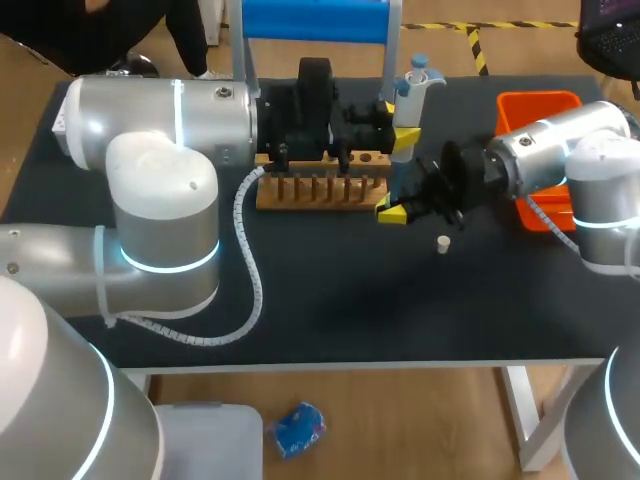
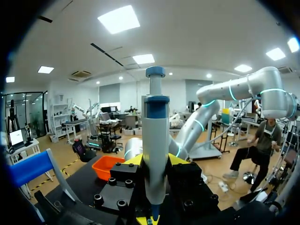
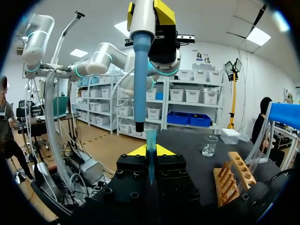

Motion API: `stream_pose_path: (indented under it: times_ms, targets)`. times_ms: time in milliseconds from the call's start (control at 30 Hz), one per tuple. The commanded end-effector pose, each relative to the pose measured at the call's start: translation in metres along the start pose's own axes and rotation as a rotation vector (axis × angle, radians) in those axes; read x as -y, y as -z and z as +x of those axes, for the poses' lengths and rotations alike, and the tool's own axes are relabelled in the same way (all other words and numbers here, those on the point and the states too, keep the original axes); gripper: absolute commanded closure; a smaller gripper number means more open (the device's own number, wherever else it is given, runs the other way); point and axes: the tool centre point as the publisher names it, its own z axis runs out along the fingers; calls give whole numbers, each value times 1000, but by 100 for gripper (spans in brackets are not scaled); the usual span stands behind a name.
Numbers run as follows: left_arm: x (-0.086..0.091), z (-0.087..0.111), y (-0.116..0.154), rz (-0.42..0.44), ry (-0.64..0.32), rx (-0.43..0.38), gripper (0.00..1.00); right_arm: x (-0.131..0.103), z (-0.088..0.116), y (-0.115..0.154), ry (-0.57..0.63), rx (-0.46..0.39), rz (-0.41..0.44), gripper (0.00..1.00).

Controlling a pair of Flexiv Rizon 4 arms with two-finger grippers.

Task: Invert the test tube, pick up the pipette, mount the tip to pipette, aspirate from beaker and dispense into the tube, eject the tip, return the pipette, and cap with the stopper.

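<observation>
Head view: the left gripper (image 1: pixel 400 128) is clamped on the upright pipette (image 1: pixel 414 85) just behind the wooden rack (image 1: pixel 320 187). The right gripper (image 1: pixel 393 212) sits below it, near the stopper (image 1: pixel 441 243) (a small pale plug). Left wrist view: both fingers pinch the pipette's body. Right wrist view: the right gripper grips a blue tip (image 3: pixel 151 147) just beneath the pipette's nozzle, apart from it. The beaker (image 3: pixel 209 146) stands ahead.

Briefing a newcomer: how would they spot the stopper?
Find the wooden rack mid-table and the orange bin to its right. Between them, nearer the front edge, the stopper lies alone on the black tabletop, the only small white piece.
</observation>
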Motion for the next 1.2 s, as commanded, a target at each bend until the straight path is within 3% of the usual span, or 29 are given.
stream_pose_path:
  times_ms: [33,1200]
  targets:
    - [1,0,-1,0,1,1,100,-1,1,0,3,2,5,100]
    - [1,0,-1,0,1,1,100,-1,8,1,18,5,27,100]
